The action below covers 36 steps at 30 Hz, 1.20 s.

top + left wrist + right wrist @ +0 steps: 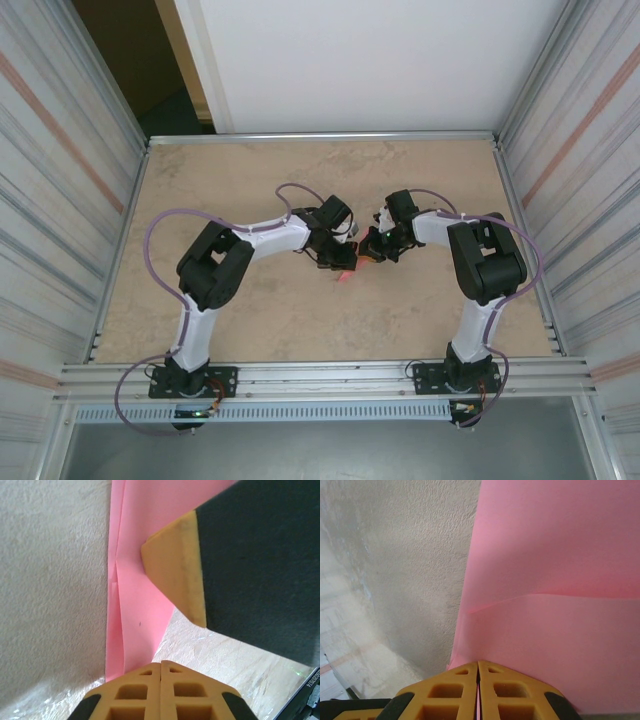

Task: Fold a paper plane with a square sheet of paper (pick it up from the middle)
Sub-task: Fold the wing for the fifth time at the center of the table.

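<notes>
The pink sheet of paper (346, 270) sits between my two grippers at the table's centre, partly folded. In the left wrist view the paper (135, 580) shows a lengthwise crease and runs down behind my left finger. My left gripper (161, 664) is shut, with no pink visible in the seam between its tips. One yellow finger (175, 560) of the right gripper rests against the paper from the right. My right gripper (478, 662) is slightly open at the paper (550, 580), and pink shows between its fingertips. From above, the left gripper (342, 258) and right gripper (370, 248) nearly touch.
The beige table (250, 320) is fenced by metal rails and corrugated side walls (60, 200). A white panel (360, 60) stands behind the far edge. Both arms bend inward from their bases at the near edge.
</notes>
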{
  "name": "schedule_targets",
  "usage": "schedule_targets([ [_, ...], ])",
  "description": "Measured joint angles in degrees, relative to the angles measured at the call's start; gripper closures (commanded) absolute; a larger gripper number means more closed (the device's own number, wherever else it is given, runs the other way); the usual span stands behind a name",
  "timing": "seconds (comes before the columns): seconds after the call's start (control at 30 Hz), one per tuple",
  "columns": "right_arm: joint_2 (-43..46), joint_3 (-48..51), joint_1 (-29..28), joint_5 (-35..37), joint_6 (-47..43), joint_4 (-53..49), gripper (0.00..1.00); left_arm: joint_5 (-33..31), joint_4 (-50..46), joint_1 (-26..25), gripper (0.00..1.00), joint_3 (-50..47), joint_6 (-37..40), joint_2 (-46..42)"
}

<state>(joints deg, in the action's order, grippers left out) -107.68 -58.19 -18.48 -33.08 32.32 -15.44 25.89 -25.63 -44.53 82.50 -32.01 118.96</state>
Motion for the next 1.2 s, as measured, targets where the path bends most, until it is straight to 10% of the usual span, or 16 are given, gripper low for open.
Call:
schedule_targets([
  [1.2, -1.5, -2.1, 0.0, -0.2, 0.0, -2.7, 0.9, 0.6, 8.4, 0.3, 0.95, -9.0, -1.7, -2.5],
])
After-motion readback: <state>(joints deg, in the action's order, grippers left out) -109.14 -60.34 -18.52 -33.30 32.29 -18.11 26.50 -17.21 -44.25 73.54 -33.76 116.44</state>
